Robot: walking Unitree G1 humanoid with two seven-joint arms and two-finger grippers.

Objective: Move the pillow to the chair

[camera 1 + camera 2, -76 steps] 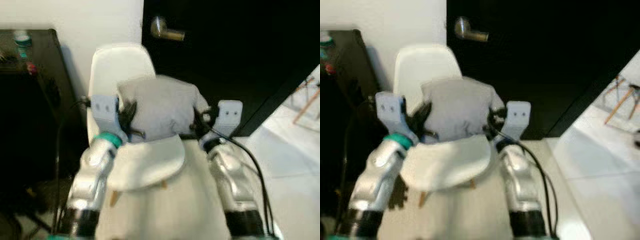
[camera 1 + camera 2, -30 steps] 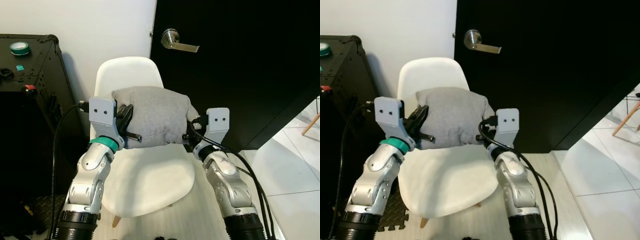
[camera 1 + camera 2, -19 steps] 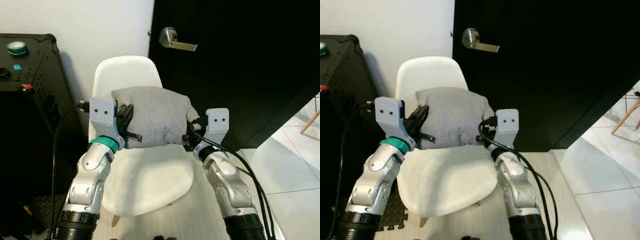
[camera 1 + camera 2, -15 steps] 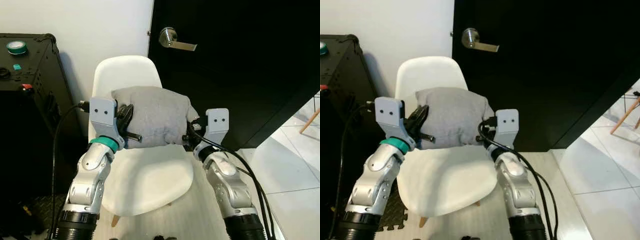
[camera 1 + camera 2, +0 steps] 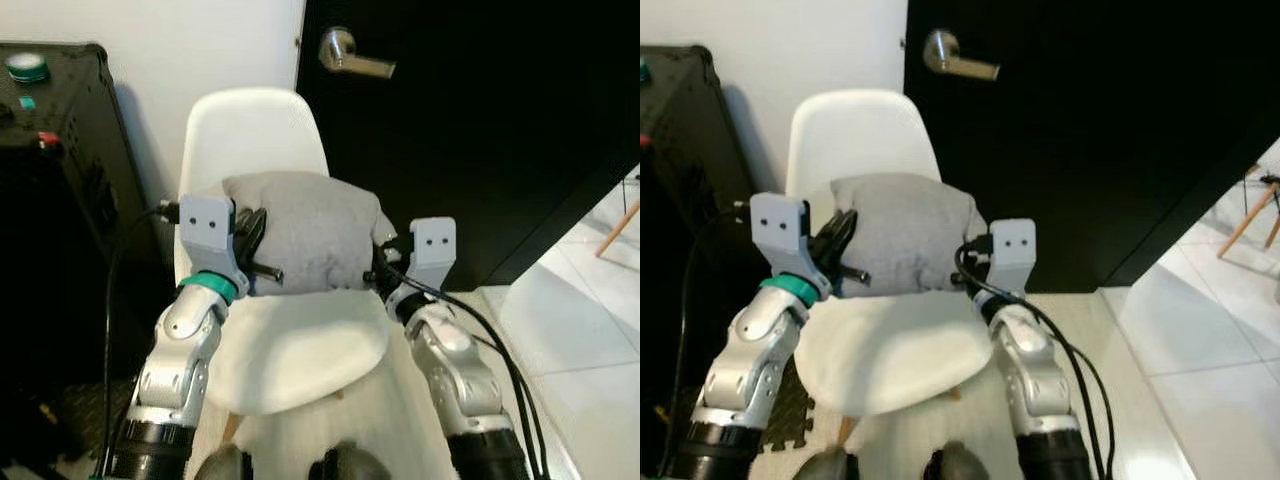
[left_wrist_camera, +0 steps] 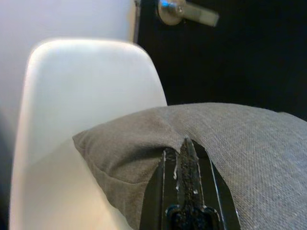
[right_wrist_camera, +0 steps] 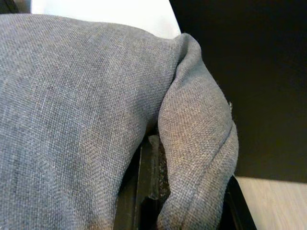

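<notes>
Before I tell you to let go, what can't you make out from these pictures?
- Whether the grey pillow touches the white chair: its underside is hidden by its own bulk in the eye views.
- Right hand fingertips: buried in pillow fabric in the right wrist view.
- Left hand grip depth: the fingers stand in front of the fabric in the left wrist view.
- Chair legs: mostly hidden under the seat.

A white chair (image 5: 290,340) stands on the pale floor (image 5: 580,340) at frame centre, its seat bare; a dark mat (image 5: 790,420) lies lower left
</notes>
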